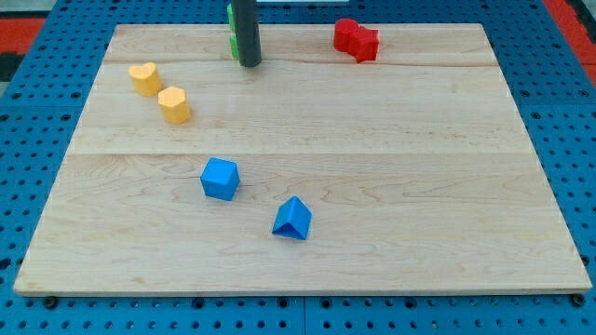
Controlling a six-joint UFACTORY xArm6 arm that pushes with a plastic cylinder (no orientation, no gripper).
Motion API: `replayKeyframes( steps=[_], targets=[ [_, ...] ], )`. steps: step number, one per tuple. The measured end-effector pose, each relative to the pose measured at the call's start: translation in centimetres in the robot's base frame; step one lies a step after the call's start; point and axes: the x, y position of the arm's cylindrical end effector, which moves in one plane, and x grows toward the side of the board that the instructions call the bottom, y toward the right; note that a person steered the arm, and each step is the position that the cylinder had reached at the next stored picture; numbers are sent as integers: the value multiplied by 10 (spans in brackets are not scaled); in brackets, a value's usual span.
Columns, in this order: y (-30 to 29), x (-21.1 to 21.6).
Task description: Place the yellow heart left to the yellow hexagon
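No jaws on this rig, just a dark rod; my tip [250, 63] rests on the table [372, 186] near the view's top, holding nothing, green blocks [231, 42] half hidden just behind it. Light wood table on blue pegboard [28, 93]. Left to right: yellow heart [144, 78], upper left; yellow hexagon [174, 104] just beside it, lower right, rounded; blue cube [220, 178]; blue triangle [292, 219]; red blocks [357, 39] touching, top.

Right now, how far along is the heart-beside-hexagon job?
Looks nearly done: the yellow heart already sits just up-left of the yellow hexagon, close together. My tip is away at the view's top beside a green block, touching neither. At most, levelling the heart remains.
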Motion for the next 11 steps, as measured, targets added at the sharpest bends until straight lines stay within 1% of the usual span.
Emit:
replayKeyframes(
  steps=[1, 2, 3, 5, 6, 7, 8, 9, 10, 11],
  targets=[
    [1, -22],
    [12, -27],
    [-11, 28],
    [-107, -34],
    [-149, -46],
    [-156, -9],
    [-141, 30],
    [-116, 55],
    [-161, 62],
    [-201, 138]
  ],
)
